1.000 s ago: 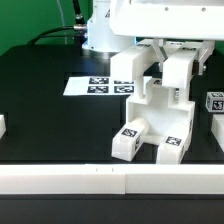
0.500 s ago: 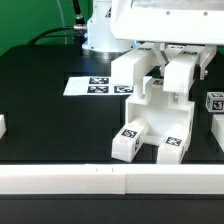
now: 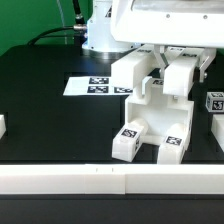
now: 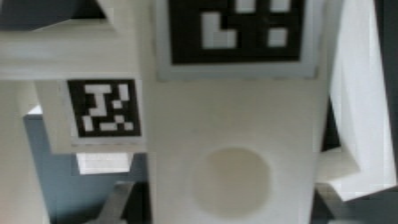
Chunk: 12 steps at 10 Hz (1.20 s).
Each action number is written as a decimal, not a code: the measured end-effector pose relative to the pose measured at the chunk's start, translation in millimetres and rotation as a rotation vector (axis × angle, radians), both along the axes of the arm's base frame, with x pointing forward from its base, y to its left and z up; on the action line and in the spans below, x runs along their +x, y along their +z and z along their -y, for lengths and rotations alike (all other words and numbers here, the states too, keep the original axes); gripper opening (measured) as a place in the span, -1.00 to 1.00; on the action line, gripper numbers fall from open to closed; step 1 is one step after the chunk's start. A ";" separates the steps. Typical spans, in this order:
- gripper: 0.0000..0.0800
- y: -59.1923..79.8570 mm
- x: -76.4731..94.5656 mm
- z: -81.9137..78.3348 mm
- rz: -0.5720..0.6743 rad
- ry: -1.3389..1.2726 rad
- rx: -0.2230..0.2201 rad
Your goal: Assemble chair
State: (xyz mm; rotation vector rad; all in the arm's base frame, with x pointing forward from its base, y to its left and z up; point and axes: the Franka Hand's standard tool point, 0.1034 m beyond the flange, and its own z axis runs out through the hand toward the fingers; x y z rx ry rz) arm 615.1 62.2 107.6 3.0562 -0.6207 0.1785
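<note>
While my gripper (image 4: 231, 193) stays clamped narrow on the white upright bar (image 4: 231, 120), hardly anything moves, and that is the news! Across the last second the two upper blocks (image 3: 135, 72) of the chair (image 3: 150, 112) creep a shade lower in the exterior view. The two feet (image 3: 122, 148) at the front hold exactly where they were on the black table (image 3: 50, 125). No lift, no carry, no release. I read that as a seating nudge: me working the held piece into the body, not fetching a new one. So the chair sits mid-table, part built, right under my wrist and near the marker board (image 3: 95, 86). The joint itself is hidden from both views, so I cannot say it is home. One loose part (image 3: 214, 101) waits at the exterior view's right edge, well apart, so I judge there are more steps to come.

Now, writing! No brand name, no letters, no digits that I can read anywhere. Only black-and-white square tags (image 3: 129, 133): two on each front foot, a row on the marker board, several on the loose part. Up close, the wrist view gives a large tag (image 4: 237, 30) on the bar I hold and a smaller one (image 4: 107, 105) on the piece beside it. A pale slip (image 4: 107, 160) sits under that one, too blurred to read.
</note>
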 end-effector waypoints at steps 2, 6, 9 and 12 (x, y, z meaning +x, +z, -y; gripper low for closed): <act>-0.28 -3.7 -0.4 0.4 -0.004 0.001 -0.003; -0.28 -10.5 2.6 1.5 0.011 0.005 -0.012; -0.28 -10.6 4.0 1.9 0.016 0.005 -0.013; -0.28 -10.6 5.8 2.1 0.023 0.011 -0.015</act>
